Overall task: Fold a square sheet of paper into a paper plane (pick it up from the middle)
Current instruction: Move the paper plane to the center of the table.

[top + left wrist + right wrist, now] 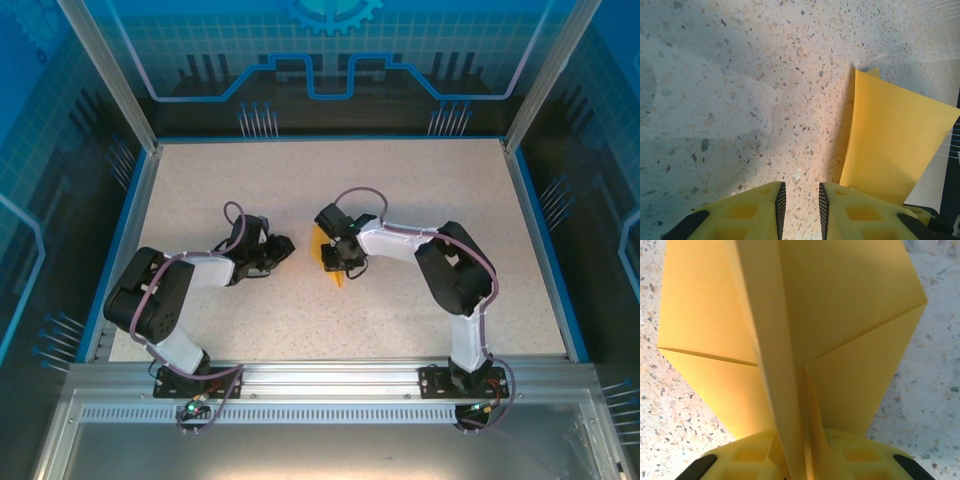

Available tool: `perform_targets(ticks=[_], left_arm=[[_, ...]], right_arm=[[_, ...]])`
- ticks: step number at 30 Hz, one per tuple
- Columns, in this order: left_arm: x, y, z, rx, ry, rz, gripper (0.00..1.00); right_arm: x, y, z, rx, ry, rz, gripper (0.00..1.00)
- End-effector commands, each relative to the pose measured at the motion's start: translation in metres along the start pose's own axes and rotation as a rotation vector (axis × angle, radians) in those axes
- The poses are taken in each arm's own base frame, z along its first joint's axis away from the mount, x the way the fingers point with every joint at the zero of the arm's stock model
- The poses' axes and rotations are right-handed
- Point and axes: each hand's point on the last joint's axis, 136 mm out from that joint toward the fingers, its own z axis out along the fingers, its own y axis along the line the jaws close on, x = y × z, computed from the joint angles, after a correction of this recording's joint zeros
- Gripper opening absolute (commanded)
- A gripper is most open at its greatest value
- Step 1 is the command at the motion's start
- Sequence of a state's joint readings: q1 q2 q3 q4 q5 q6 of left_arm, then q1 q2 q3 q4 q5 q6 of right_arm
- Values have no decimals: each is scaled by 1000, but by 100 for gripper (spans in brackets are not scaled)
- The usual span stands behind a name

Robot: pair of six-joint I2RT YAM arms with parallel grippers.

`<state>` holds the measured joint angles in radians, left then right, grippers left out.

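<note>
on the table [430, 190], the plane [850, 315] lies spread wide with its middle standing up because my right gripper [799, 460] clamps its centre fold. my left gripper [800, 200] hovers just beside the plane, jaws slightly apart and empty, probably to stay clear.

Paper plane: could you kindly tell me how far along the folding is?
Done: the paper has diagonal flaps and a centre ridge creased in. In hand: the right gripper pinches that ridge; the left gripper sits beside the paper, jaws slightly apart, empty. Left: probably the wing folds and a final flattening, since the flaps spread wide.
</note>
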<state>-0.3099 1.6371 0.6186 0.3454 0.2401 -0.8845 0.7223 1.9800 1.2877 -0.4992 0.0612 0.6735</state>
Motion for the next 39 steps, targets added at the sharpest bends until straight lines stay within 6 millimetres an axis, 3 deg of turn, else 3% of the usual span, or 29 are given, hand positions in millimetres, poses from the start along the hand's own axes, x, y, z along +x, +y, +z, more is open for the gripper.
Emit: perform_targets(ticks=[1,5,12,19,29,39], left_arm=[[-1,2,-5,-8,-8,19,29],[-1,3,-5,-11,-8,19,28],[-2,1,-7,-10,-10,24,28],[-3,-1,-11,-10,-14,30,29],[-3,-2,-14,-19,-11,28,30],[-5,-5,-16,-23,-16,38,32]], right_arm=[[36,-13,36,1,132,10,23],[30,-19,26,78,99,-18,23],[0,-13,-8,223,-16,-77,13],[-46,-15,-28,306,-126,-73,6],[-96,-23,-8,311,-139,-39,8],[-92,-24,18,293,-72,-35,16]])
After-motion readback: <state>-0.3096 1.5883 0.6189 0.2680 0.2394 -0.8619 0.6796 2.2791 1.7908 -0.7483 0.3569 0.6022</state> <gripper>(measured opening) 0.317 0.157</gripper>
